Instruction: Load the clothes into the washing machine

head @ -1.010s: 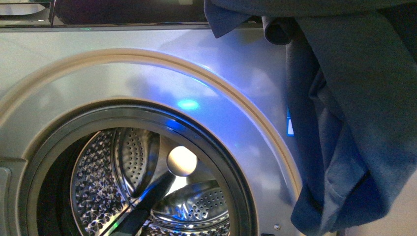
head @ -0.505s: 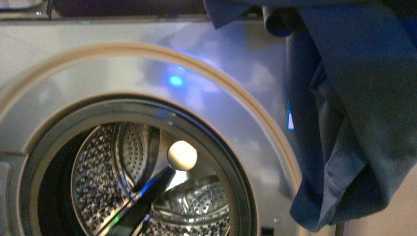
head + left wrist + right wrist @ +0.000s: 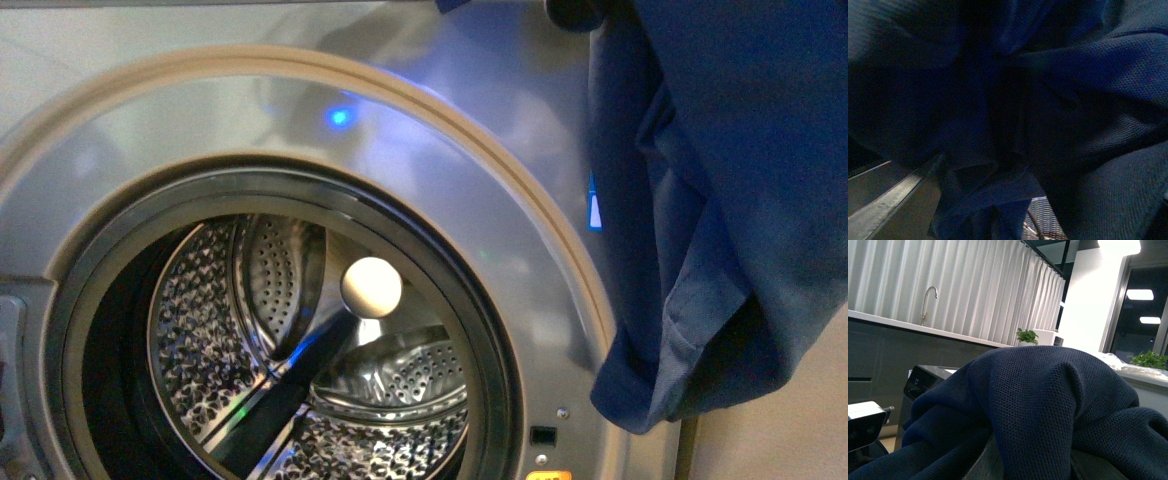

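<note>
The clothes (image 3: 720, 200), one dark navy knit garment, hung in long loose folds in front of the washing machine (image 3: 150, 110), to the right of its round opening and not yet inside. It looked light and quite limp. The fabric sagged under its own weight, creased wherever it bunched and would fold around anything it met. The weave was a fine, matte mesh, more likely to cling than to slip.

In the right wrist view the cloth was draped in a rounded hump over where the right gripper would be, hiding it. In the left wrist view bunched folds filled almost the whole picture close to the left gripper. Neither gripper showed, so I could not tell whether either was closed on the fabric.

A gathered bunch would likely give the surest hold, since a single layer might stretch and trail.

The machine's front was smooth silver-grey with a pale ring round the opening. Its drum (image 3: 200, 340), of shiny perforated steel with raised dimples, lay lower than the hanging cloth and off toward the left arm's side.
</note>
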Tool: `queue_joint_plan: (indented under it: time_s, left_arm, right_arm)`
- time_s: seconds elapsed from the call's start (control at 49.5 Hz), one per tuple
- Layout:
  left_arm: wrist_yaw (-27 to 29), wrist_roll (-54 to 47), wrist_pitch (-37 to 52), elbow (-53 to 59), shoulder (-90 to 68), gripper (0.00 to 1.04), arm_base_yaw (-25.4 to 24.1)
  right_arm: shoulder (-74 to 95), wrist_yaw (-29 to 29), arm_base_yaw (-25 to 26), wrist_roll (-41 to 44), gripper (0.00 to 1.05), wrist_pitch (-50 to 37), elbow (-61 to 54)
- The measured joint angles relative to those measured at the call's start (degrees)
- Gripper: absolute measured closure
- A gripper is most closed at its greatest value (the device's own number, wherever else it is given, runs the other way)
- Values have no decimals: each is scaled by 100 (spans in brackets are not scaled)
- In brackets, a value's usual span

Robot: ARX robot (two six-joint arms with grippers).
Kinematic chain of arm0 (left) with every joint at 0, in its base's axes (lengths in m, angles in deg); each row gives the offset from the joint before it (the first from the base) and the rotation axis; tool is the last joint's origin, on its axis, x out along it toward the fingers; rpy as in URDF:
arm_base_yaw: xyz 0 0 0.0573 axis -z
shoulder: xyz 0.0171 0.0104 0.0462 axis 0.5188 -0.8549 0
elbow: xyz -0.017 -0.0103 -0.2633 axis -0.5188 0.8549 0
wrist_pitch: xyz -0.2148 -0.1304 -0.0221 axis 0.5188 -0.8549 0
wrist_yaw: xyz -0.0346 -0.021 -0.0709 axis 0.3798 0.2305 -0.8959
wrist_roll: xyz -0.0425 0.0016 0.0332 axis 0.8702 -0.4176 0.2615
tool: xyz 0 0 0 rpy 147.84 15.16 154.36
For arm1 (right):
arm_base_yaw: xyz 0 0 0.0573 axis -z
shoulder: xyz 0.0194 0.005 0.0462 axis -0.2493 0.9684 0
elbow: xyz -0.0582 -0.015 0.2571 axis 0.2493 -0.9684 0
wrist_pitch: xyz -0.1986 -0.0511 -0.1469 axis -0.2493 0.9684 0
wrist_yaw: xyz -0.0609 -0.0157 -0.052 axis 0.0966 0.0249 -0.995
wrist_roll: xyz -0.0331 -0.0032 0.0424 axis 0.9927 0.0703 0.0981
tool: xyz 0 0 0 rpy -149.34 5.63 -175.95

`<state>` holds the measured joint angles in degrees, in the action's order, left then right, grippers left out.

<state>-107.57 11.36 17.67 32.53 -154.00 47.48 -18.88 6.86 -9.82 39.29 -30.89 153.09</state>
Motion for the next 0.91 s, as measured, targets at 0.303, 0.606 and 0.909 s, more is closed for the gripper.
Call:
queue_joint_plan:
  time_s: [0.303, 0.606, 0.909]
  left_arm:
    - [319, -715, -302, 22, -96, 7, 949]
    - [1504, -1626, -544, -269, -562, 7, 1530]
    - [2177, -1729, -210, -511, -793, 7, 1895]
  right_arm:
    - [0, 2, 0, 0, 91, 0, 0]
    - [0, -7, 0, 15, 91, 0, 0]
    - [0, -17, 0, 17, 91, 0, 0]
